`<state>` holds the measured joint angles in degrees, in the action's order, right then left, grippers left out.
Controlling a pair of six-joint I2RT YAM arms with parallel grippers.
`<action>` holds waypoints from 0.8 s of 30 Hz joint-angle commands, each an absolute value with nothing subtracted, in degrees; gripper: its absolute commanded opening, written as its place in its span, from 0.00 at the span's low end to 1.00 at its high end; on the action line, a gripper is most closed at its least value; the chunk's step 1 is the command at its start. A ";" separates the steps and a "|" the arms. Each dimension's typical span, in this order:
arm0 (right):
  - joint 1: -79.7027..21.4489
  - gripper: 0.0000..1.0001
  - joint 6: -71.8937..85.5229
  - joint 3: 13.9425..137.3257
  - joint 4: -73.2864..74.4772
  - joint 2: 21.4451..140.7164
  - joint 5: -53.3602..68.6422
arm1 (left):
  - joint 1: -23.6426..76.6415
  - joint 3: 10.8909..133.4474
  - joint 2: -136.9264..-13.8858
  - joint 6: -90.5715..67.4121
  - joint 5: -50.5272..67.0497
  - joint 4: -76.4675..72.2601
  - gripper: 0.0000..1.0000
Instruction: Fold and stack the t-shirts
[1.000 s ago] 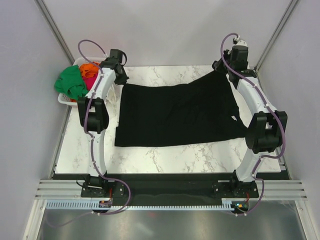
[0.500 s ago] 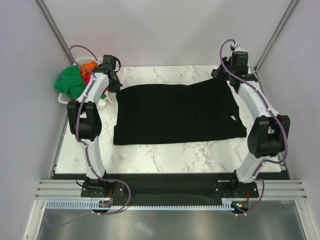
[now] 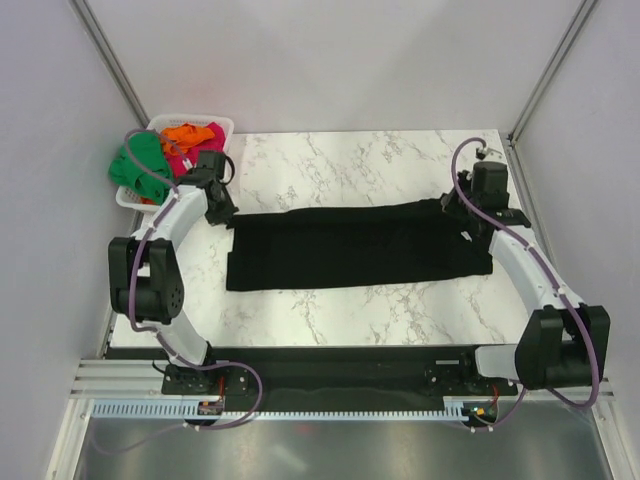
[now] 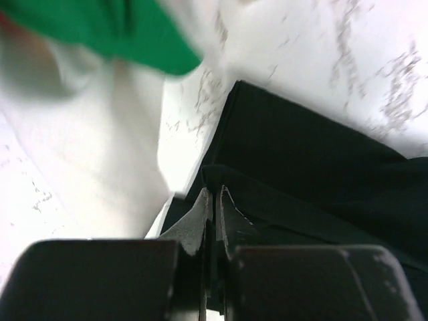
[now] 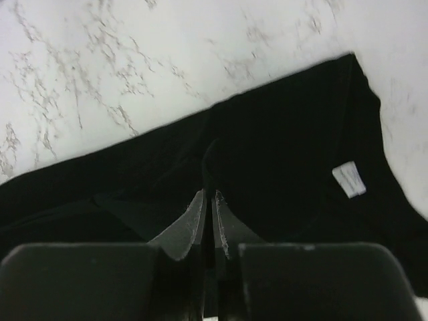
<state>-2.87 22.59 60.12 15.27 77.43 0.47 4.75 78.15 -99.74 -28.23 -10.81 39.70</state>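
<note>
The large black t-shirt (image 3: pixel 350 245) lies across the middle of the marble table, its far edge folded over toward the near side. My left gripper (image 3: pixel 222 210) is shut on the shirt's far left corner (image 4: pixel 267 200). My right gripper (image 3: pixel 462 207) is shut on the far right edge (image 5: pixel 267 154), near a white label (image 5: pixel 350 179). Green (image 3: pixel 140 165), orange (image 3: pixel 190 133) and pink-red (image 3: pixel 183 155) t-shirts lie heaped in the white basket (image 3: pixel 220 122) at the far left. The green one also shows in the left wrist view (image 4: pixel 127 33).
The white marble table (image 3: pixel 360 160) is bounded by grey walls on three sides. The basket stands at the far left corner, close to my left arm. A black strip and metal rails (image 3: pixel 340 395) run along the near edge.
Both grippers have moved toward the near side, each carrying the shirt's far edge. The spread black shirt has become a narrower folded band.
</note>
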 commanded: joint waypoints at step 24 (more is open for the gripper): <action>-4.57 0.94 42.72 52.73 18.80 86.56 8.09 | 15.20 74.61 -103.42 -25.49 -7.91 34.36 0.64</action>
